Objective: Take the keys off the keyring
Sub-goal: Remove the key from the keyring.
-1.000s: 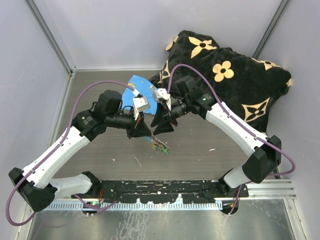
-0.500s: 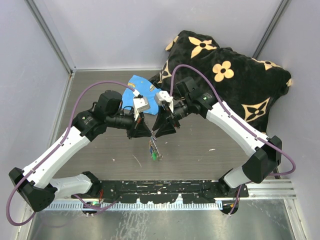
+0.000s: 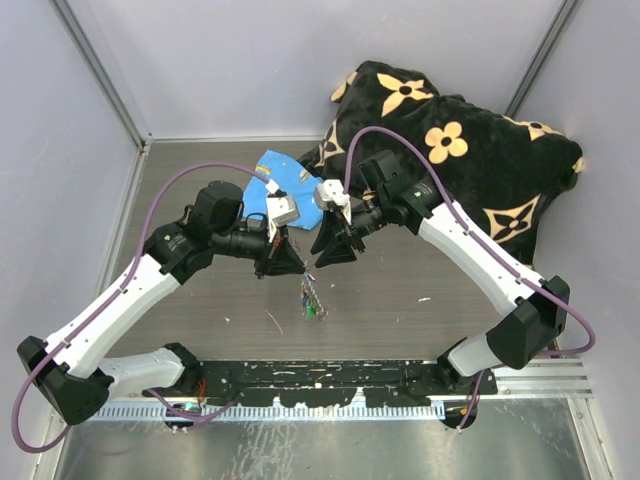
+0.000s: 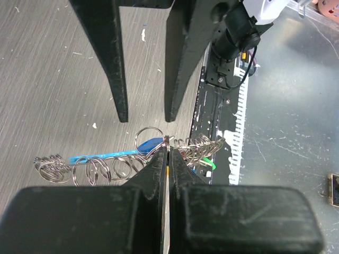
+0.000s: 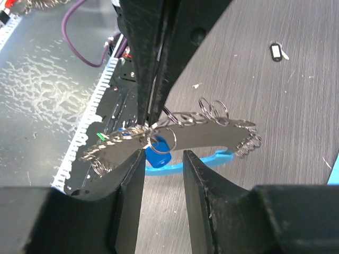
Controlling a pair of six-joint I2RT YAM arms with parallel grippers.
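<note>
nearest your left gripper (image 4: 167, 152), the fingers are pressed together, pinching one loop of the keyring (image 4: 100, 170) right at their tips. the chain appears to hang off the table (image 3: 400, 290) rather than lie flat, and i judge that lift is meant to let the rings spread so they can be worked. the light-blue piece (image 4: 103, 155) trails to one side of the pinch. the keys (image 3: 313, 311), one green-headed, dangle below it. just beyond, your right gripper (image 5: 162, 154) faces the left one with its fingers spread. the ring bunch sits at the gap between their tips, ungripped, seemingly so they can take a ring or key. farther behind both lie the blue cloth (image 3: 285, 175) and the patterned cushion (image 3: 470, 150).
</note>
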